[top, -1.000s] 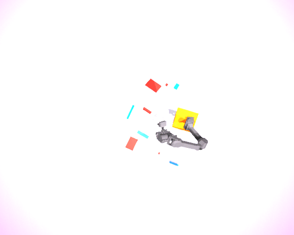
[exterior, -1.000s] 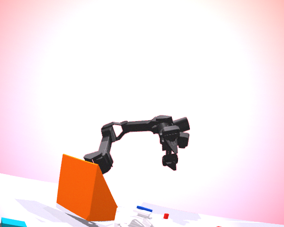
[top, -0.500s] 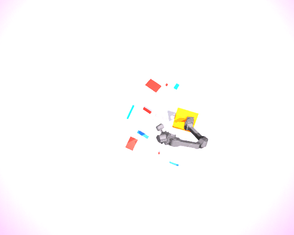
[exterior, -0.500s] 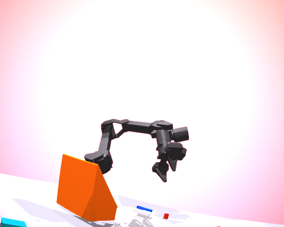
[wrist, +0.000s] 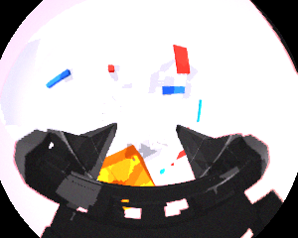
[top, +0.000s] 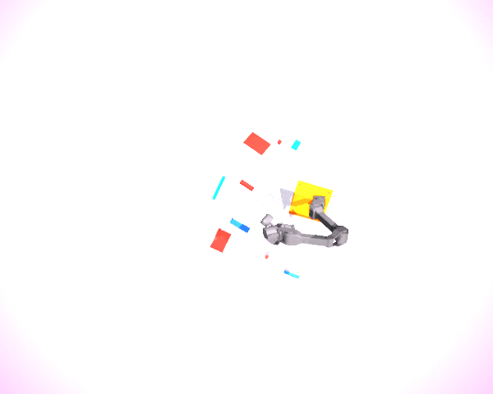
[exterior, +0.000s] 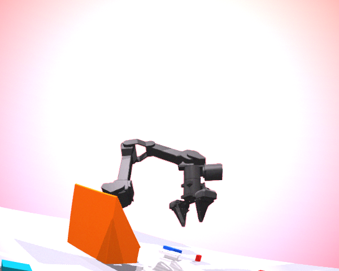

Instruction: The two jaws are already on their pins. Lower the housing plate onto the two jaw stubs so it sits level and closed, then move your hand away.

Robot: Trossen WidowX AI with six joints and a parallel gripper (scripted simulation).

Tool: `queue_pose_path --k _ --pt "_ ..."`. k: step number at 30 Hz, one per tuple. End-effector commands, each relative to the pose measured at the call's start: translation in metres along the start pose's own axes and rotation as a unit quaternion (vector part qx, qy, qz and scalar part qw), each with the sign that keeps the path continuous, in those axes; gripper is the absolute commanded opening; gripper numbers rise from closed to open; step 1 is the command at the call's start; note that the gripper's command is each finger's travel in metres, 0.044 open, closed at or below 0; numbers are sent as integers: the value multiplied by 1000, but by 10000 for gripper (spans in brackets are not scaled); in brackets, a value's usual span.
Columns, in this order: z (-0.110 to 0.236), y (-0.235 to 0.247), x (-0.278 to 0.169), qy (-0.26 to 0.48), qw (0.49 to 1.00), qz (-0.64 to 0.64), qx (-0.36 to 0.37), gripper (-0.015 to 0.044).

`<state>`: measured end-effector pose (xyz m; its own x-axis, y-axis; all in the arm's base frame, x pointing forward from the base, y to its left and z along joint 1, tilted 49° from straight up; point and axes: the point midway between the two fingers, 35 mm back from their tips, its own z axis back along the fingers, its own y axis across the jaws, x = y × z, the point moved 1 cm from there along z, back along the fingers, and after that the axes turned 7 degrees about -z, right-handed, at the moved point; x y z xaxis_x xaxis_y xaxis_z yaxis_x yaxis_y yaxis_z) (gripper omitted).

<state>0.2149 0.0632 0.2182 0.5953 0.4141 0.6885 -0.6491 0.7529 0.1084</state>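
In the top view, the arm (top: 312, 239) (exterior: 166, 153) reaches from the yellow-orange stand (top: 305, 191) (exterior: 89, 220) (wrist: 116, 175), which presumably gives it height over the work. The gripper (top: 269, 226) (exterior: 192, 223) (wrist: 146, 125) sits among scattered red, cyan and blue pieces. The surface (top: 131, 106) (exterior: 6, 214) (wrist: 144, 30) is so bright that its edges cannot be made out. Faint outlines beside the stand may be the pale parts (top: 267, 199) (exterior: 164, 266), and these could include the housing plate and jaws; which is which cannot be told.

In the exterior view, the fingers point down, open and apart, well above the surface, with nothing between them. That pose would suit coming onto a part from above. The pale parts lie at the near edge, partly cut off, so whether the plate is level on the stubs cannot be judged. A blue bar (exterior: 172, 249) (wrist: 58, 78) and a red cube (exterior: 198, 258) (wrist: 111, 68) lie farther back, towards the far edge; they look like bystanders.

In the wrist view, the fingers stand wide, leaving room for a part. No plate can be picked out between them. If it remains unseated, a straight, level descent seems wise, as a tilt could catch a stub.
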Motion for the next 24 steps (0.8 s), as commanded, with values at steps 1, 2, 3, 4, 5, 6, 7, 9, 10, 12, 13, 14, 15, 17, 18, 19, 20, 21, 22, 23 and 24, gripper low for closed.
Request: queue_pose_path --k 1,2,3,4,5,6,7,9,10,12,13,14,15,17,18,19,20,21,22,23,24 --pt "-8 11 -3 0 999 34 31 440" --pt "-9 14 -4 0 998 44 39 440" --pt "-11 17 -5 0 997 53 47 440" --pt "-13 20 -5 -1 996 63 56 440" --pt "-14 23 -6 -1 995 72 64 440" --pt "-16 26 -7 -2 994 82 72 440" --pt "-17 29 -8 -3 993 91 80 440" --pt "-20 35 -10 -5 989 110 97 440" --pt "-22 38 -11 -6 987 119 105 440" --pt "-24 44 -12 -8 983 137 121 440" --pt "-26 48 -13 -10 981 146 129 440" --pt "-27 51 -15 -11 978 155 137 440" --pt "-28 54 -16 -13 976 164 145 440" --pt "-30 60 -18 -17 970 181 161 440" --pt "-31 62 -19 -18 968 188 167 440" --pt "-31 64 -19 -19 966 192 171 440" --pt "-31 64 -19 -20 966 193 172 440" --pt "-31 64 -19 -20 966 193 172 440" --pt "-31 64 -19 -20 966 193 172 440" --pt "-31 64 -19 -20 966 193 172 440" --pt "-33 64 -19 -20 966 193 172 440"
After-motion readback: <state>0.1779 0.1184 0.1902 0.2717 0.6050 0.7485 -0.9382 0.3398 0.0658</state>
